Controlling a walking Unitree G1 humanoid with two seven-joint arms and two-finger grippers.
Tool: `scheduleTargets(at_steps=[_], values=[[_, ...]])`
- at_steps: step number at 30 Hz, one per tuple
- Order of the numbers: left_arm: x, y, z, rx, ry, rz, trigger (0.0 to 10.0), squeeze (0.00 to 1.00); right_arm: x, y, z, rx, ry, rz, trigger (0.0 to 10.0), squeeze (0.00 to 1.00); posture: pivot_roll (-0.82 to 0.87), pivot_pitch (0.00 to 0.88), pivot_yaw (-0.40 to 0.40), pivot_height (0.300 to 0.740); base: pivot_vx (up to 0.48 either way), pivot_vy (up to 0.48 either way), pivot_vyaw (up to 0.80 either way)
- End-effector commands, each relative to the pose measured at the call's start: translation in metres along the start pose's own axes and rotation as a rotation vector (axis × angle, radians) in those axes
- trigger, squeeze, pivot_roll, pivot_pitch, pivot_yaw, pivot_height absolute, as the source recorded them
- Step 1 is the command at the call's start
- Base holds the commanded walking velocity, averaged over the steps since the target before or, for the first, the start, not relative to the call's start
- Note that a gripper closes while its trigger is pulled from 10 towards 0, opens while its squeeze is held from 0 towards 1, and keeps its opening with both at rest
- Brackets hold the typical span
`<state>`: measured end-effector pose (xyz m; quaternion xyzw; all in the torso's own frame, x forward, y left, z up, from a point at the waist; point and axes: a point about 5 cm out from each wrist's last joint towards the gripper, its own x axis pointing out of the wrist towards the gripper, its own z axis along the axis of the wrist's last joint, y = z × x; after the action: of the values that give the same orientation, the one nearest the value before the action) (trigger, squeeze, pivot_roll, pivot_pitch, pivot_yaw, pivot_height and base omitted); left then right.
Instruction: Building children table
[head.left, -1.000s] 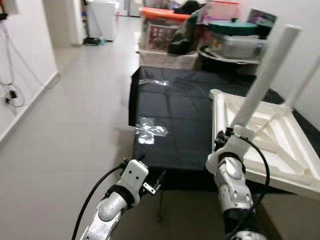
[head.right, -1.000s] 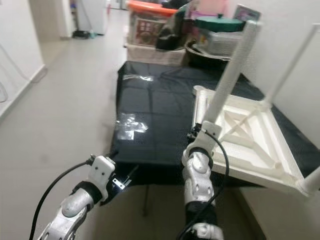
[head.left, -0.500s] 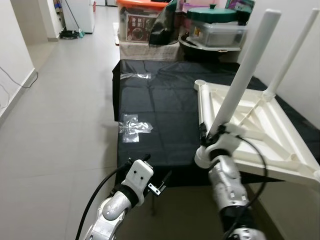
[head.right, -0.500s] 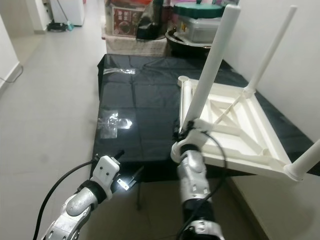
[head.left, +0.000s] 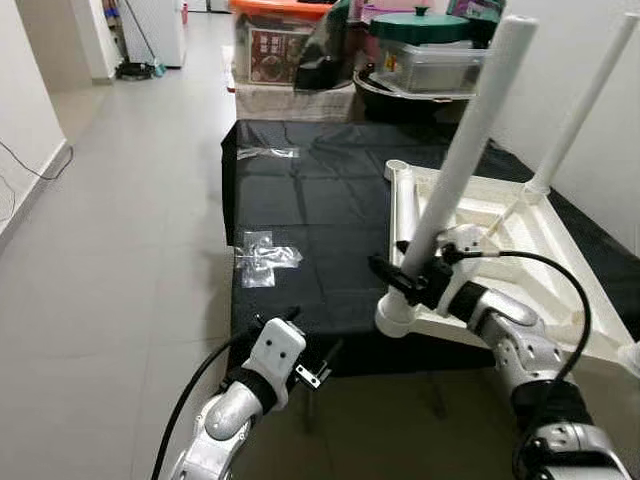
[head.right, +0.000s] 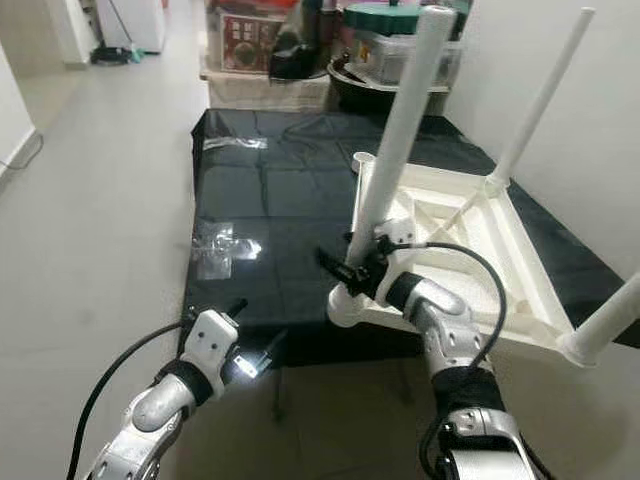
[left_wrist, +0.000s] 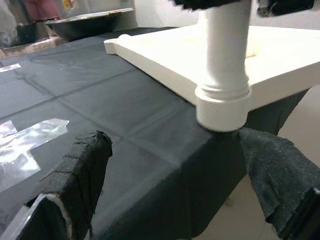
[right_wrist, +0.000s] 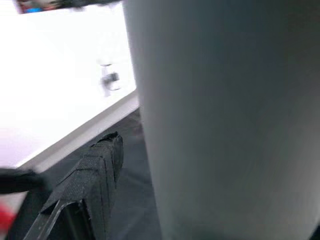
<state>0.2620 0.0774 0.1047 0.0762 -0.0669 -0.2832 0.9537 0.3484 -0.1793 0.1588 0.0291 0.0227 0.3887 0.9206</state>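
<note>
At the near table leg (head.left: 462, 170) low down, just above its socket, the right gripper (head.left: 412, 277) has its fingers open around the white tube; the right wrist view shows the tube pressed right against the camera with one taped finger (right_wrist: 90, 175) beside it. The children's table (head.left: 520, 250) lies upside down on the black cloth-covered surface (head.left: 320, 220), at its near right corner, and the socket with that leg sits right at, maybe slightly past, the near edge. A second leg (head.left: 585, 100) stands at the far corner of the tabletop; a third socket near the middle of the surface looks empty.

Left gripper (head.left: 318, 365) hangs at the near edge, fingers spread wide, holding nothing; its wrist view looks across at the socket.

Risks as I see them:
- Twisting or pushing the leg drags the whole tabletop on the slick cloth, since nothing braces it. It could slide off the near edge.
- Gripper is low and the leg is long, so any side load levers the socket; the leg may cross-thread or pop out.
- Cloth can bunch under the corner and tilt the top.
- Cable loop (head.left: 540, 270) at the right wrist is close to the frame ribs and could snag.

Can't tell whether the leg is fully seated.
</note>
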Motion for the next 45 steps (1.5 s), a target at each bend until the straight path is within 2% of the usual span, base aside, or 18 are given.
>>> scheduleTargets(at_steps=[1, 5, 6, 8, 9, 16, 17, 22, 26, 31, 32, 35, 36, 37, 38, 40, 41, 45], values=[[0.000, -0.002, -0.002, -0.008, -0.002, -0.014, 10.0, 0.00, 0.011, 0.013, -0.013, 0.010, 0.085, 0.122, 10.0, 0.00, 0.15, 0.000, -0.109, 0.740, 0.000, 0.000, 0.00], [-0.001, -0.002, -0.001, -0.014, -0.012, -0.016, 10.0, 0.00, 0.017, 0.017, -0.017, 0.006, 0.107, 0.133, 10.0, 0.00, 0.15, 0.000, -0.109, 0.740, 0.000, 0.000, 0.00], [-0.001, -0.002, 0.000, -0.014, -0.015, -0.017, 10.0, 0.00, 0.019, 0.018, -0.018, 0.008, 0.103, 0.119, 2.9, 0.00, 0.15, 0.000, -0.108, 0.740, 0.000, 0.000, 0.00], [-0.002, -0.002, 0.000, -0.014, -0.016, -0.018, 10.0, 0.00, 0.020, 0.018, -0.019, 0.010, 0.102, 0.105, 2.9, 0.00, 0.15, 0.000, -0.108, 0.740, 0.000, 0.000, 0.00], [-0.002, -0.003, 0.000, -0.015, -0.017, -0.019, 10.0, 0.00, 0.020, 0.018, -0.023, 0.007, 0.106, 0.062, 0.0, 0.00, 0.15, 0.000, -0.107, 0.740, 0.000, 0.000, 0.00], [-0.002, -0.004, 0.000, -0.014, -0.014, -0.022, 10.0, 0.00, 0.020, 0.001, -0.023, 0.032, 0.029, -0.268, 0.0, 0.00, 0.15, 0.000, -0.109, 0.740, 0.000, 0.000, 0.00], [-0.002, -0.004, 0.000, -0.014, -0.013, -0.022, 10.0, 0.00, 0.015, -0.010, -0.022, 0.055, -0.010, -0.500, 0.0, 0.00, 0.14, 0.000, -0.106, 0.740, 0.000, 0.000, 0.00], [-0.002, -0.004, -0.001, -0.016, -0.011, -0.028, 10.0, 0.00, -0.018, -0.024, -0.031, 0.074, -0.004, -1.158, 0.0, 0.00, 0.13, 0.000, -0.103, 0.740, 0.000, 0.000, 0.00], [-0.002, -0.005, -0.001, -0.015, -0.008, -0.033, 10.0, 0.00, -0.023, -0.008, -0.035, 0.108, -0.055, -1.306, 0.0, 0.00, 0.13, 0.000, -0.102, 0.740, 0.000, 0.000, 0.00], [-0.002, -0.005, -0.003, -0.013, -0.005, -0.034, 10.0, 0.00, -0.006, 0.004, -0.037, 0.147, -0.089, -1.257, 0.0, 0.00, 0.14, 0.000, -0.102, 0.740, 0.000, 0.000, 0.00], [-0.002, -0.005, -0.003, -0.013, -0.005, -0.033, 10.0, 0.00, 0.006, 0.009, -0.032, 0.154, -0.135, -1.160, 10.0, 0.00, 0.14, 0.000, -0.102, 0.740, 0.000, 0.000, 0.00], [-0.002, -0.005, -0.003, -0.012, -0.003, -0.033, 10.0, 0.00, 0.019, 0.017, -0.023, 0.146, -0.190, -1.054, 10.0, 0.08, 0.14, 0.000, -0.102, 0.740, 0.000, 0.000, 0.00], [-0.002, -0.006, -0.003, -0.012, -0.002, -0.034, 10.0, 0.00, 0.024, 0.019, -0.021, 0.153, -0.209, -1.006, 10.0, 1.00, 0.14, 0.000, -0.106, 0.740, 0.000, 0.000, 0.00], [-0.002, -0.006, -0.003, -0.012, -0.002, -0.035, 10.0, 0.00, 0.025, 0.020, -0.021, 0.152, -0.209, -0.988, 10.0, 1.00, 0.14, 0.000, -0.106, 0.740, 0.000, 0.000, 0.00], [-0.002, -0.006, -0.003, -0.011, -0.002, -0.035, 10.0, 0.00, 0.024, 0.019, -0.018, 0.137, -0.221, -0.962, 10.0, 0.84, 0.14, 0.000, -0.106, 0.740, 0.000, 0.000, 0.00], [-0.002, -0.006, -0.003, -0.011, -0.002, -0.035, 10.0, 0.00, 0.022, 0.017, -0.016, 0.116, -0.234, -0.939, 10.0, 0.84, 0.14, 0.000, -0.106, 0.740, 0.000, 0.000, 0.00], [-0.002, -0.006, -0.004, -0.011, -0.001, -0.035, 10.0, 0.00, 0.020, 0.013, -0.016, 0.133, -0.241, -0.865, 10.0, 0.00, 0.13, 0.000, -0.105, 0.740, 0.000, 0.000, 0.00], [-0.002, -0.006, -0.004, -0.011, 0.000, -0.039, 10.0, 0.00, 0.013, 0.008, -0.019, 0.132, -0.181, -0.561, 10.0, 0.00, 0.13, 0.000, -0.105, 0.740, 0.000, 0.000, 0.00]])
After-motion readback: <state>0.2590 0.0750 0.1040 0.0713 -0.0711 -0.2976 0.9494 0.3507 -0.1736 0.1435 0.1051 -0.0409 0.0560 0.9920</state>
